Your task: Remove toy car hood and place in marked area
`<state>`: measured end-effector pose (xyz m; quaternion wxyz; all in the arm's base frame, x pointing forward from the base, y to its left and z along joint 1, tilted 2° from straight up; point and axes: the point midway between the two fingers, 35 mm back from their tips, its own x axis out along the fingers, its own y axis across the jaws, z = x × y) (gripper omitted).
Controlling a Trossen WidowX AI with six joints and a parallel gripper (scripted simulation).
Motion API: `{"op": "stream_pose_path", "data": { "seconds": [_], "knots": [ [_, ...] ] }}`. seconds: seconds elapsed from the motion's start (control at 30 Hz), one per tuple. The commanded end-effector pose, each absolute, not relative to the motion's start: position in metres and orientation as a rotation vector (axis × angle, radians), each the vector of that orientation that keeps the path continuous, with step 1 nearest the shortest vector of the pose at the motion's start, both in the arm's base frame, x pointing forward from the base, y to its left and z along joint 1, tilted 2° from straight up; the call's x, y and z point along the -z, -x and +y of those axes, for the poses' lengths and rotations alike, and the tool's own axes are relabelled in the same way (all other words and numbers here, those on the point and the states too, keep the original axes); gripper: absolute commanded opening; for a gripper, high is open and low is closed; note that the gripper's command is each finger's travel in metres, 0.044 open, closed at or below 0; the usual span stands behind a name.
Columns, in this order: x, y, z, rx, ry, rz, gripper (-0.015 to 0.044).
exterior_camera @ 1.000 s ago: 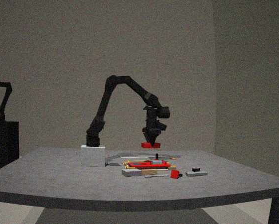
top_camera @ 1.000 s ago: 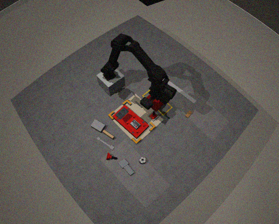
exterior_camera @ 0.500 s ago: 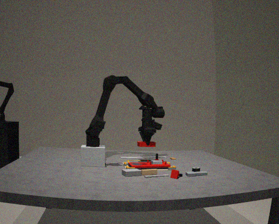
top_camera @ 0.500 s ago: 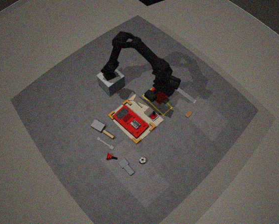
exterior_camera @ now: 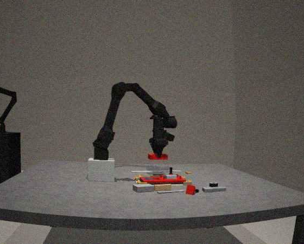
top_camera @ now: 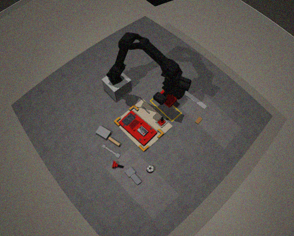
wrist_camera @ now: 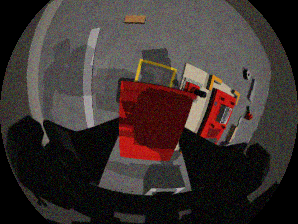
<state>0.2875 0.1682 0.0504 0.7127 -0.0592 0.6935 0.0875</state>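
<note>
The hood, a red block (top_camera: pixel 170 100) (exterior_camera: pixel 152 156) (wrist_camera: pixel 140 120), is held in the air, well above the table. My gripper (exterior_camera: pixel 159 156) (wrist_camera: pixel 150 124) points down and is shut on the hood, one finger on each side of it. The marked area, a yellow outline (top_camera: pixel 181 113) (wrist_camera: pixel 157 64), lies on the table; in the top view the hood and gripper cover its back part, and in the wrist view the hood hides its near part. The red toy car (top_camera: pixel 149 139) (exterior_camera: pixel 163 180) (wrist_camera: pixel 212 131) sits between orange corner blocks on a beige board (top_camera: pixel 168 126), beside the outline.
A small red-based piece with a black upright knob (top_camera: pixel 161 119) (exterior_camera: pixel 171 170) stands on the board near the outline. A long pale bar (top_camera: pixel 196 100) (wrist_camera: pixel 88 80) and an orange block (top_camera: pixel 198 120) (wrist_camera: pixel 135 19) lie beyond. A mallet (top_camera: pixel 103 132), a wrench (top_camera: pixel 111 151) and a wheel (top_camera: pixel 151 167) lie on the car's other side.
</note>
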Motion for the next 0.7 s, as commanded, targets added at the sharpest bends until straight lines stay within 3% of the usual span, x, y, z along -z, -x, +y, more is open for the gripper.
{"op": "stream_pose_path", "data": {
  "seconds": [0.0,0.67],
  "knots": [
    [-0.047,-0.287,0.169,-0.194,0.127,1.54,0.0],
    [-0.036,-0.288,0.17,-0.194,0.127,1.54,0.0]
  ]
}}
